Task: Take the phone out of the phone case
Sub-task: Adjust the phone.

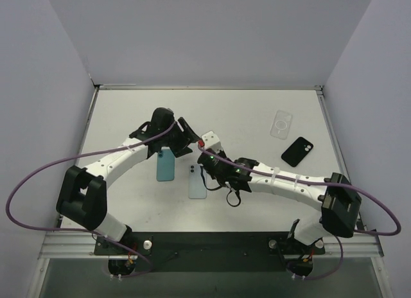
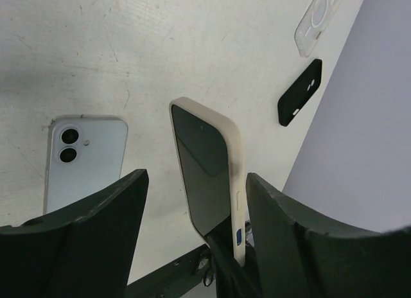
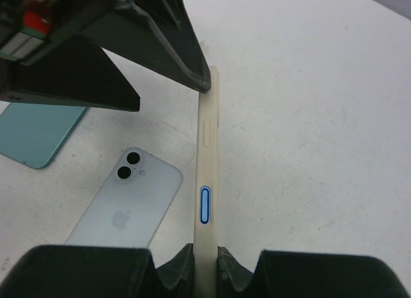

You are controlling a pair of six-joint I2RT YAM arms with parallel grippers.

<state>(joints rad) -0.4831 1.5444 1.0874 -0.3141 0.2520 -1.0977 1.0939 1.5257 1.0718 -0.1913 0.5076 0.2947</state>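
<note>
Right fingers (image 3: 174, 277) pinch the stiff, slick phone (image 2: 202, 169) by one end, left fingers (image 2: 96, 234) spread either side, and its cream case (image 3: 207, 150) looks pliable, best peeled at a corner.

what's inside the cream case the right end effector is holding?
A phone: its dark screen fills the cream case. Its back is covered by the case, its gripped end by the right end effector.

The phone case (image 3: 209, 137) is recorded as cream, its side button (image 3: 204, 205) blue. A pale blue phone (image 3: 125, 205) and a black case (image 1: 297, 151) are noted.
</note>
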